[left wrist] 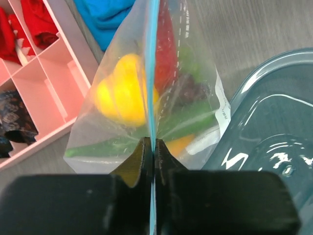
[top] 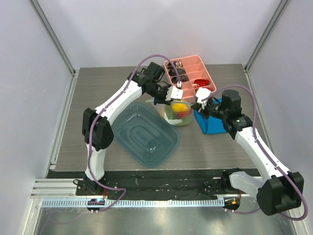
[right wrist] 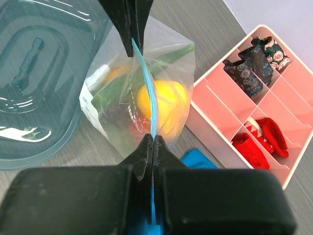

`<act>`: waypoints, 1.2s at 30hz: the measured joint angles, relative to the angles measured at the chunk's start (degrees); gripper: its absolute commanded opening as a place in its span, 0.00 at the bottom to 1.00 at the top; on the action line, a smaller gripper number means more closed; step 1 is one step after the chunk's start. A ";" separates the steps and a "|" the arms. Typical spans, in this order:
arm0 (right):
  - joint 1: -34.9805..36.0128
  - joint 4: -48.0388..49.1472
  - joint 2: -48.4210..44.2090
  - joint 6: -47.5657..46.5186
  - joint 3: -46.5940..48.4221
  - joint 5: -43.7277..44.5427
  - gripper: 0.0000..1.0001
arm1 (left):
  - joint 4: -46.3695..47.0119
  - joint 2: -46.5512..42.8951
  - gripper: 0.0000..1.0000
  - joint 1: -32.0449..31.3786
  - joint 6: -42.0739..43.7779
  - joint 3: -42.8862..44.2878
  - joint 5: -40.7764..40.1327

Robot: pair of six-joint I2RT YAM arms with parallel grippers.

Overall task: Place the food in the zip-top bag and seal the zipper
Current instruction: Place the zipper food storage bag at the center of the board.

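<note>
The clear zip-top bag hangs between my two grippers above the table. Inside it I see the yellow pear, a red chili, dark cherries, a green cucumber and an orange piece. The light blue zipper runs as one thin line from jaw to jaw; it also shows in the right wrist view. My left gripper is shut partway along the zipper. My right gripper is shut on the right end. In the top view the left gripper sits partway along the bag's top and the right gripper at its right side.
A teal translucent tray lies left of the bag. A pink divided box with dark and red items stands behind it. A blue folded cloth lies under the right arm.
</note>
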 measured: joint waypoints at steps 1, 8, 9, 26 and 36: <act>0.09 0.17 0.15 0.24 0.04 0.09 0.01 | 0.46 0.00 0.00 -0.04 -1.22 -0.04 -0.61; 0.13 1.33 0.94 5.40 1.86 1.97 0.82 | 4.48 -1.79 0.00 2.95 -17.00 -0.37 -1.40; 0.13 1.64 0.96 6.78 2.25 2.34 1.00 | 5.77 -2.36 0.00 4.22 -20.37 -0.37 -1.42; 0.24 4.07 -0.42 15.67 4.59 10.86 1.00 | 18.97 -6.05 0.00 17.00 -58.66 7.67 -12.37; 0.24 3.02 -2.14 16.35 4.59 13.11 1.00 | 23.12 2.01 0.00 18.16 -73.64 19.63 -25.59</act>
